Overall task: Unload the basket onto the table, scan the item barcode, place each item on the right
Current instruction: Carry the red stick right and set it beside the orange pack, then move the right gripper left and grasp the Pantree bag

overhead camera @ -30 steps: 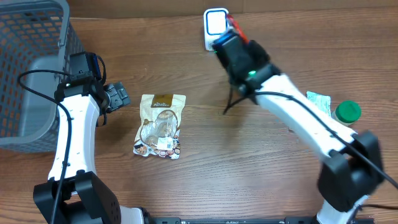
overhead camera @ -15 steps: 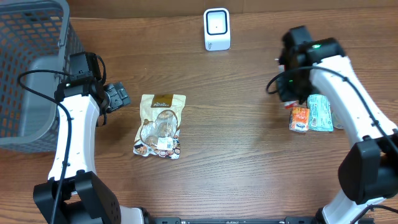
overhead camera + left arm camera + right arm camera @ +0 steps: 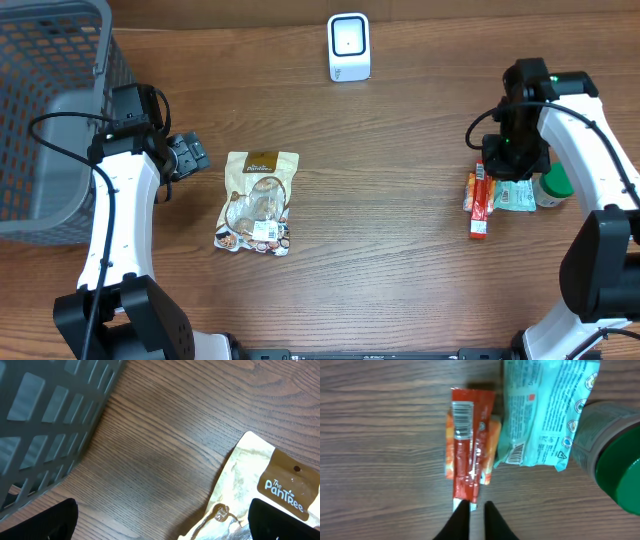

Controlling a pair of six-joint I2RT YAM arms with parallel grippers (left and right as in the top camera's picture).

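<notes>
Right claw [image 3: 473, 508] working at the red snack stick [image 3: 468, 450], right side of the counter [image 3: 380, 250].
The stick is lying flat, barcode [image 3: 463, 412] facing up, on top of the orange packet beside the green-capped bottle [image 3: 615, 455]. The claw is standing narrow at the stick's plain end; whether it is pinching cannot be told. Recommended: be gripping only that end, keeping the barcode uncovered and turning it toward the scanner [image 3: 348, 47]. The left claw [image 3: 190, 155] is standing wide, holding nothing, near the PanTree pouch [image 3: 258, 202].
</notes>
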